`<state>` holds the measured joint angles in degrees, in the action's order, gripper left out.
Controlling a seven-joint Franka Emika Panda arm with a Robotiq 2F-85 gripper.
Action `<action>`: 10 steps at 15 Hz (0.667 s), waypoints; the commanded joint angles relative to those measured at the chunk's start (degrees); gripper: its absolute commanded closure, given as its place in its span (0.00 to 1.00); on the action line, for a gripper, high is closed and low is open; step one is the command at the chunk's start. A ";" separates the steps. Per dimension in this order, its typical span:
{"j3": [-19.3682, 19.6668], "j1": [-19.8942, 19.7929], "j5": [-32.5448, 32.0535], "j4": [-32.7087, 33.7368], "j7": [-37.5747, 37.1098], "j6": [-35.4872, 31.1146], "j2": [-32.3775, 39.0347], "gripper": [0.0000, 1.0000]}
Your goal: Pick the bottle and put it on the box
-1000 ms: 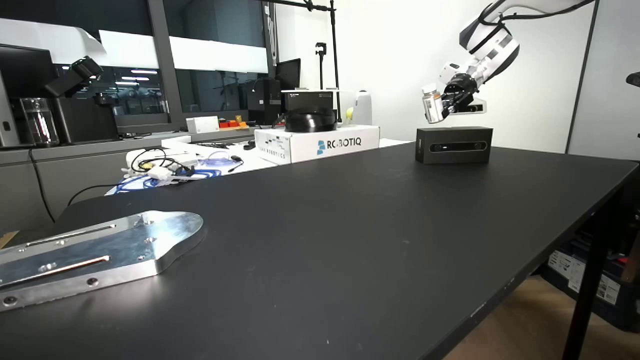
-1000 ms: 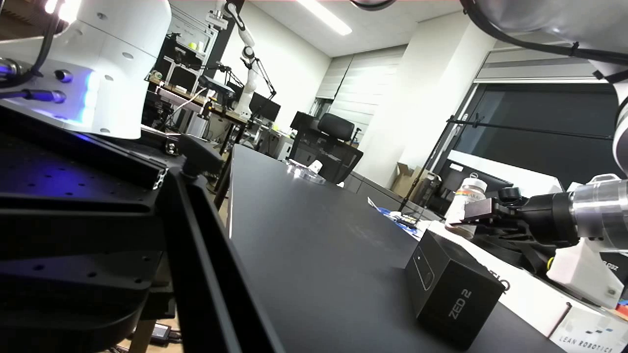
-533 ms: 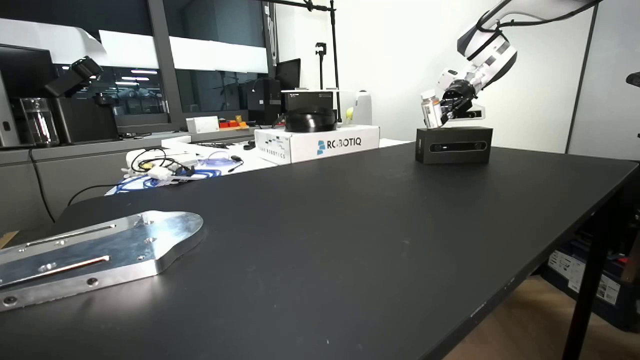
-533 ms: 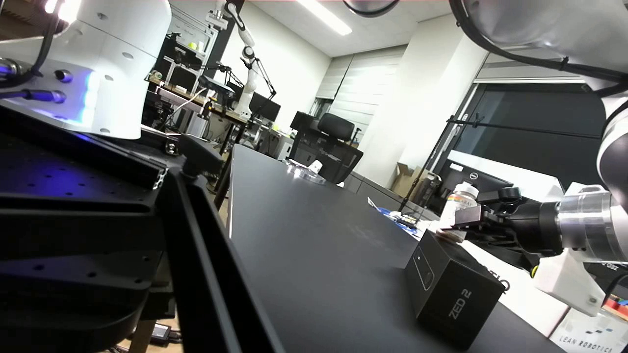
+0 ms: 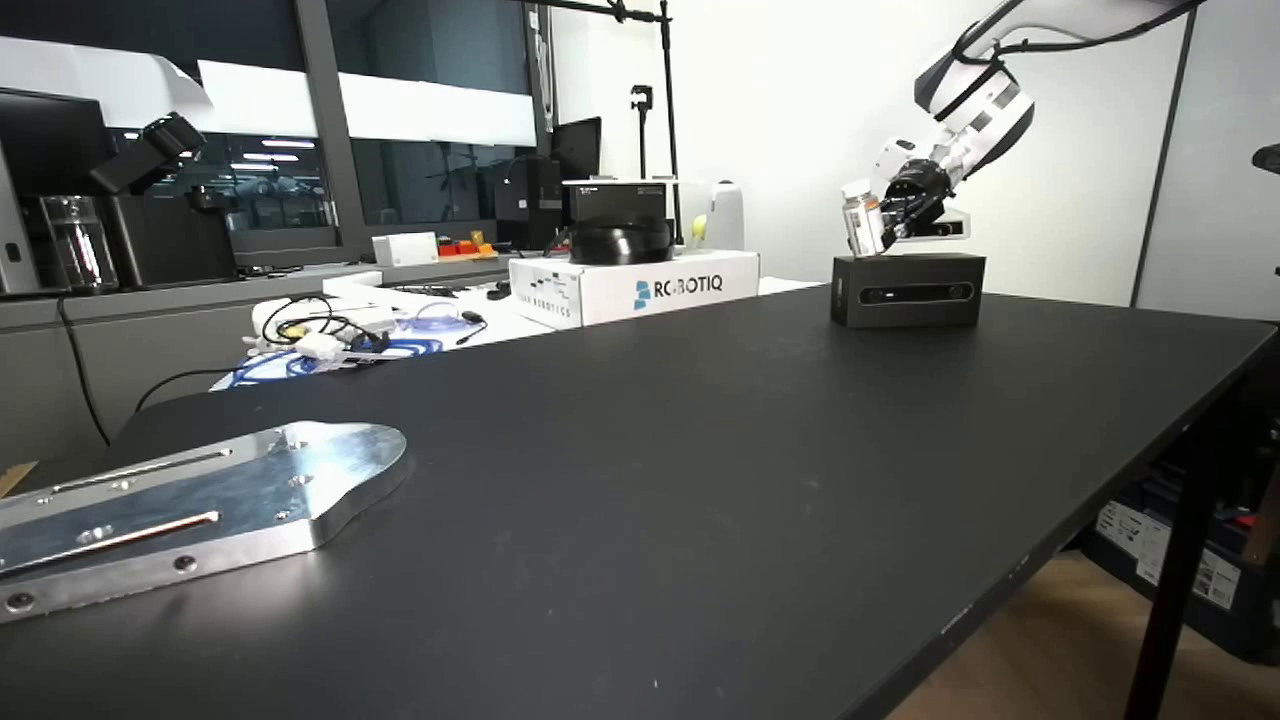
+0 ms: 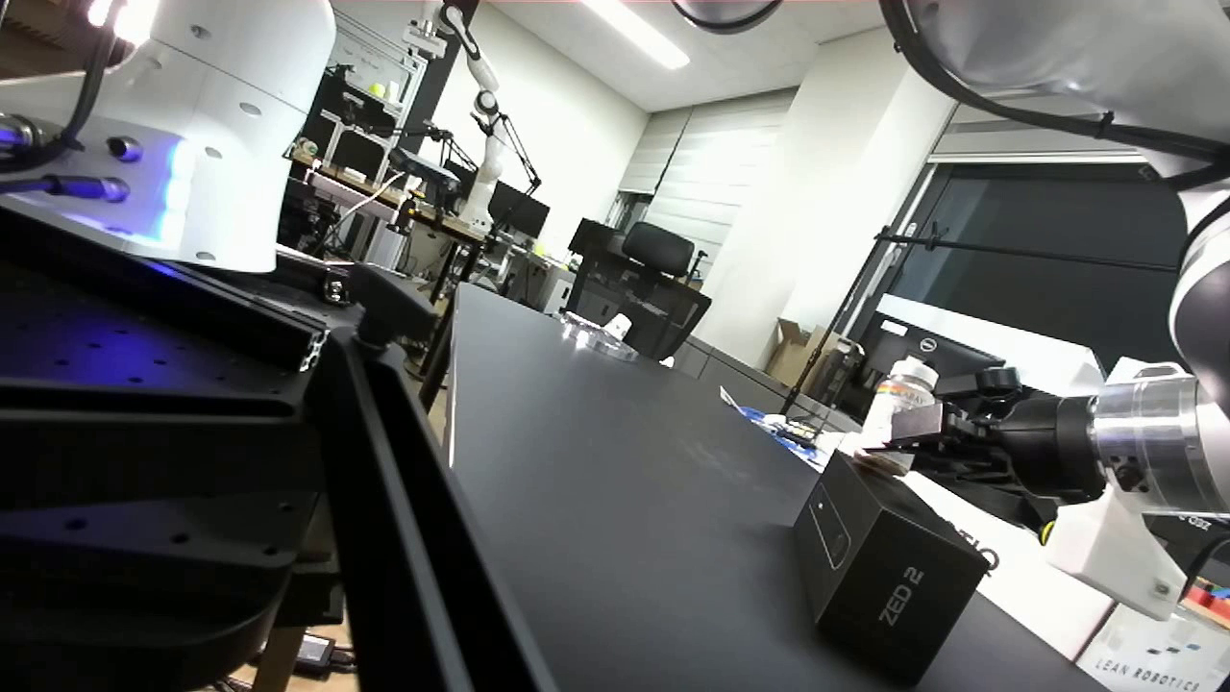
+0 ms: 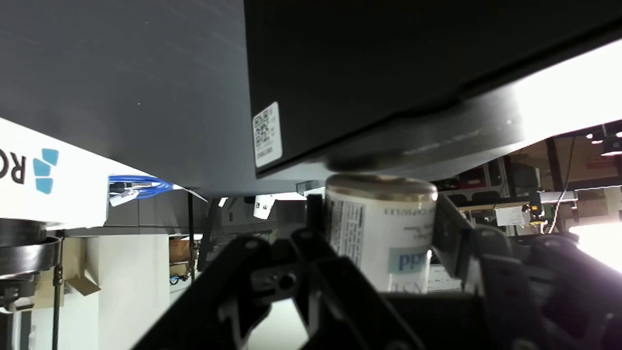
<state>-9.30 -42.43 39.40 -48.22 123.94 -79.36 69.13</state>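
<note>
The white bottle (image 5: 863, 220) with a white cap is held over the end of the black box (image 5: 908, 292); it is also in the other views (image 6: 888, 407) (image 7: 374, 233). It is slightly tilted, cap up, with its base at the box's top face. I cannot tell whether base and box touch. My gripper (image 7: 381, 218) is shut on the bottle, a finger on each side; it shows in both exterior views (image 5: 886, 220) (image 6: 924, 425). The box lies flat on the black table, and one of its dark sides fills the upper right of the wrist view (image 7: 413, 58).
A white printed carton (image 5: 690, 292) with a black round object (image 5: 620, 242) on it stands beyond the table edge. A metal plate (image 5: 340, 455) lies on the table (image 5: 650, 500) at its far end from the box. Cables (image 5: 330, 340) lie beside the table.
Over the first half second my gripper and the bottle moved down onto or close above the box's top, and the bottle became more upright. Since then nothing has visibly moved.
</note>
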 commanded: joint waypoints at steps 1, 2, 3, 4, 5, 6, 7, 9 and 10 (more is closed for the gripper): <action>-0.21 -0.29 0.40 1.76 0.55 -0.67 1.33 0.70; -0.19 -0.37 0.32 1.99 0.73 -0.54 1.53 0.70; -0.22 -0.51 0.41 2.24 0.72 -0.40 1.80 0.70; -0.33 -0.73 0.64 2.58 0.48 -0.08 2.14 0.70; -0.40 -0.95 0.85 2.94 0.34 0.28 2.48 0.70; -0.43 -1.11 1.04 3.20 0.23 0.58 2.76 0.70; -0.29 -1.13 1.05 3.68 -0.29 1.40 3.17 0.70; -0.03 -0.74 1.22 0.30 0.15 0.44 0.70 0.45; -0.03 -0.73 1.22 0.30 0.15 0.44 0.70 0.45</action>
<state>-9.32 -43.16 40.62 -47.92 124.10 -78.92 69.83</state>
